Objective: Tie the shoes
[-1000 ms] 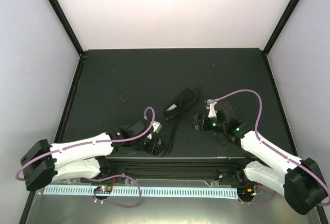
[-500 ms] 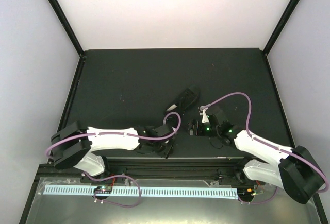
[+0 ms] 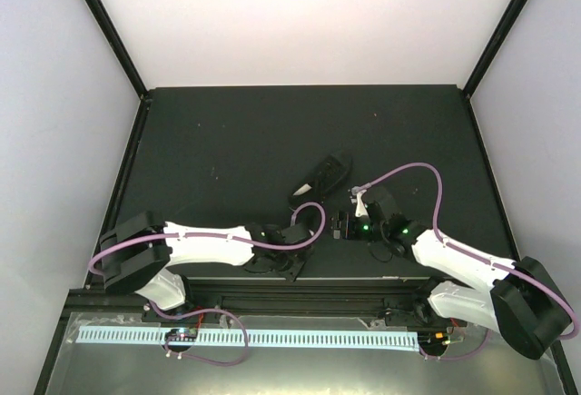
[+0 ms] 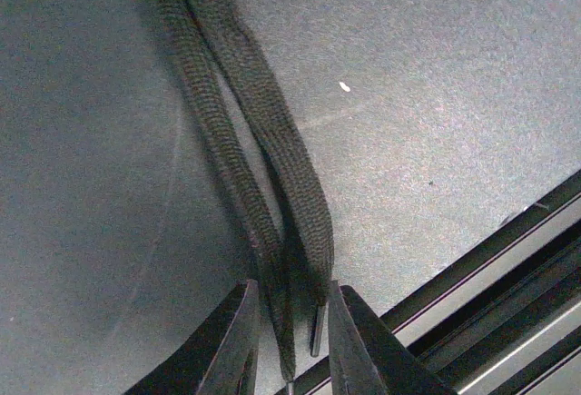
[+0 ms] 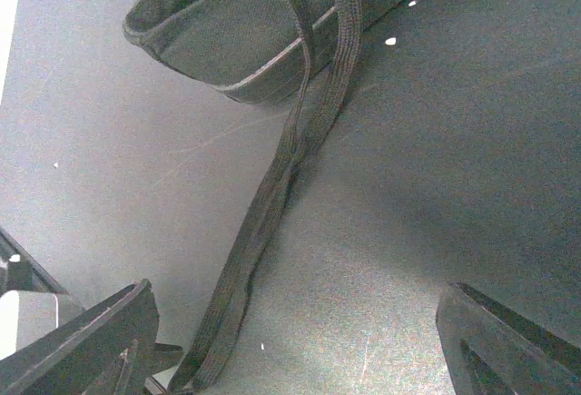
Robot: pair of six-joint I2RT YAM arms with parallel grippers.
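Observation:
The black shoe (image 3: 325, 177) lies on the dark mat at mid-table; its heel end (image 5: 218, 32) fills the top of the right wrist view. Two thin black laces (image 4: 263, 141) trail from it toward the table's front edge. My left gripper (image 3: 295, 257) sits at the lace ends, near the front edge. In the left wrist view my left gripper (image 4: 292, 331) has its fingers pressed against both laces, one on each side. My right gripper (image 3: 341, 225) hovers just right of the shoe's heel. It stands wide open (image 5: 300, 350) with bare mat between its fingers; the laces (image 5: 272, 195) pass by its left finger (image 5: 91, 340).
The table's front rail (image 4: 472, 277) runs just behind the left fingers. The black mat (image 3: 227, 141) is bounded by pale walls at the back and sides. Purple cables (image 3: 408, 172) loop over both wrists.
My left arm has swung right to the lace ends and its jaws have narrowed onto them. The right gripper has shifted slightly left, toward the shoe, and stayed open.

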